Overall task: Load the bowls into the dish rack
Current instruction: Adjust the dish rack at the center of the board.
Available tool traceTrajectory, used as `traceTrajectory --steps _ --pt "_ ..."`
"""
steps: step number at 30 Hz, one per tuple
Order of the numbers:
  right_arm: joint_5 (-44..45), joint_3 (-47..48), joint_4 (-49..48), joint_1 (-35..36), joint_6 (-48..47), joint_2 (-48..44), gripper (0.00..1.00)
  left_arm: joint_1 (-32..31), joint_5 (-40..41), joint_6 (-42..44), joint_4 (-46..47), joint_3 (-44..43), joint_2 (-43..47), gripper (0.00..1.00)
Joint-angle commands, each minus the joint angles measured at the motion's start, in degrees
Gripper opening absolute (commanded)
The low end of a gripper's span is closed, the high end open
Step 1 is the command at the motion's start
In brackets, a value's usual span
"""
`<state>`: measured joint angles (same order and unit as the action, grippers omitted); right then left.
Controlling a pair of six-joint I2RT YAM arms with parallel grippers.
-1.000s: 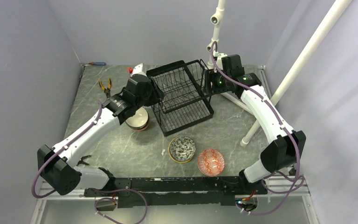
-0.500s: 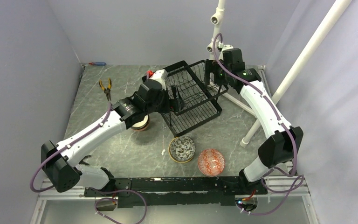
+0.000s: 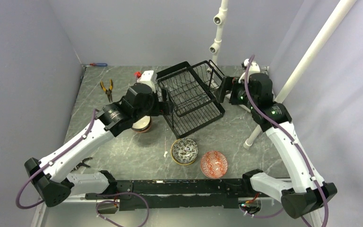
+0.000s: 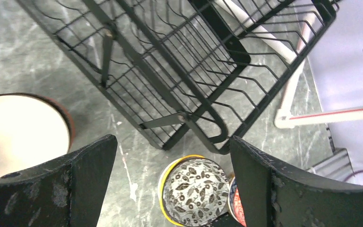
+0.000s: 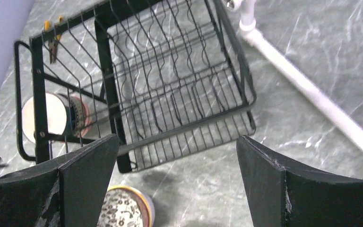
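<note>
The black wire dish rack (image 3: 190, 97) stands mid-table, empty, with its raised basket tier at the back right. My left gripper (image 3: 164, 105) hovers open at the rack's left edge, nothing between its fingers. Open and empty too, my right gripper (image 3: 223, 90) sits just off the rack's right side. A cream bowl with a brown outside (image 3: 140, 124) lies under my left arm. Nearer the front are a leaf-patterned bowl with a yellow rim (image 3: 185, 151) and a red-patterned bowl (image 3: 213, 164). The left wrist view shows the rack (image 4: 170, 71), cream bowl (image 4: 19, 135) and leaf bowl (image 4: 196, 191) beyond my open gripper (image 4: 172, 146). The right wrist view looks past my open gripper (image 5: 177, 142) at the rack (image 5: 170, 85).
Orange-handled pliers (image 3: 107, 87) lie at the back left, a small screwdriver (image 3: 98, 64) by the back wall. A white pipe stand (image 3: 307, 61) rises at the right, its foot pipe (image 5: 307, 85) running along the table to the right of the rack. Walls close in on three sides.
Both grippers have opened and come off the rack, which has been shifted and turned a little to the right. My right arm has drawn back to the right, my left slightly toward the front.
</note>
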<state>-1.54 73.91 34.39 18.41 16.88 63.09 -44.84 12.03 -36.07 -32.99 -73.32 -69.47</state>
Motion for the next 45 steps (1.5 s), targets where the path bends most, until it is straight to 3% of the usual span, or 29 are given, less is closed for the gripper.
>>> traceTrajectory --steps 1,9,23,30,34,39,45 --pt "-4.5 -6.5 -3.7 0.0 4.0 -3.5 1.0 2.6 5.7 -0.9 -2.8 1.2 4.5 0.94" --pt "-13.9 -13.2 -8.8 0.0 7.3 -4.4 1.0 14.6 -3.0 -3.4 -2.6 2.8 4.5 0.94" --pt "-21.5 -14.8 -14.9 0.0 10.8 -1.9 0.99 34.6 -23.6 -8.6 7.0 0.0 -15.5 0.94" --pt "-23.3 -14.8 -16.0 0.0 11.5 -0.6 0.98 37.2 -24.7 -6.3 2.2 -12.5 -32.8 0.89" --pt "-23.9 -15.2 -16.4 0.0 11.6 -0.3 0.98 38.5 -27.2 -5.1 4.2 -17.2 -39.5 0.87" --pt "-25.5 -15.3 -17.4 0.0 12.5 0.4 0.98 38.6 -27.5 -2.6 -1.0 -29.1 -49.6 0.8" --pt "-26.2 -15.1 -18.3 0.0 13.1 1.3 0.98 38.7 -28.3 -1.2 -3.3 -36.4 -57.9 0.78"
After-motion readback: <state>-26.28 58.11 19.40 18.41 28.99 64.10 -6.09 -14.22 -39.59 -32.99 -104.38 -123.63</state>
